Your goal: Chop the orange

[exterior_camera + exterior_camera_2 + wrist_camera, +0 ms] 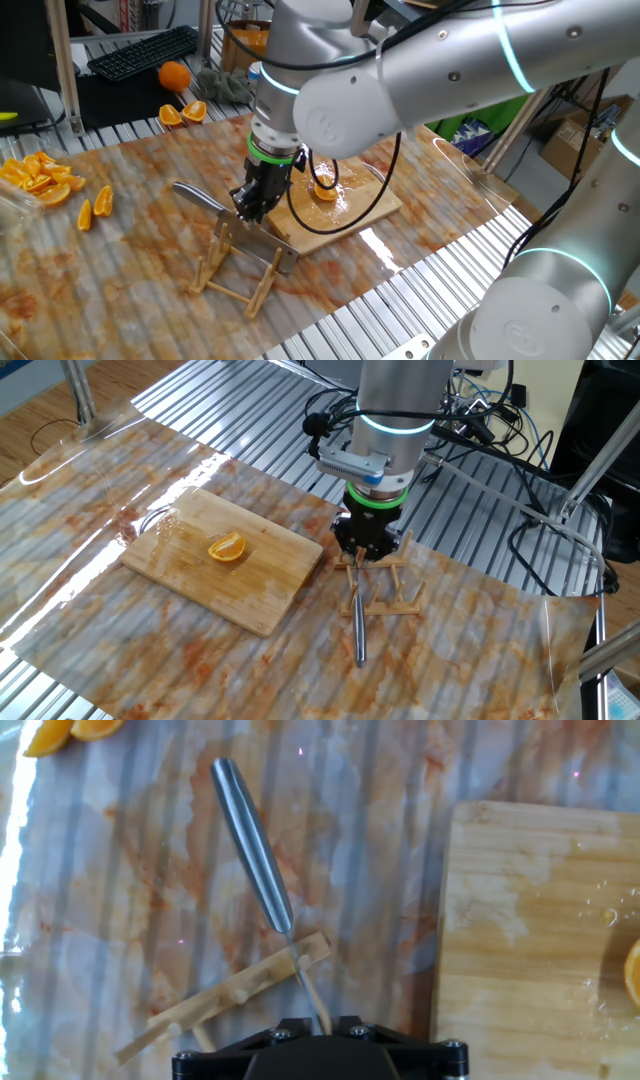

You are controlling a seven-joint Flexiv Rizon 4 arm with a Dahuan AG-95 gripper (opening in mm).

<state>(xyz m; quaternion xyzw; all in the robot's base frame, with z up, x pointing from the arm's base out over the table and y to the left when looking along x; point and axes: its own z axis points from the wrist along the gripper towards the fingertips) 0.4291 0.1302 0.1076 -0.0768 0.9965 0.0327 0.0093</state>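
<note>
Orange [227,548] flesh is glistening on the wooden cutting board [260,600], where one small crescent wedge is lying by itself, cut side up, toward the middle of the board. Juice is wetting the wood around it. In the hand view only the wedge's edge is showing at the right border.

Off the board's end, the gripper [370,550] is pointing straight down over a small wooden rack [385,595] standing on the stained plastic sheet [480,650]. A knife [252,845] is lying across that rack, its metal handle sticking out away from the arm and its thin blade running in under the fingers. The jaws are standing close together around the blade, but whether they are pinching it or just letting go is something I cannot tell; the fingertips' contact with it is not clear in any view.

So the wedge is sitting well apart from the gripper and knife, with bare board between them.

Farther off, a whole orange [174,74] and a heap of cut wedges [40,178] are resting at the table's edge.
</note>
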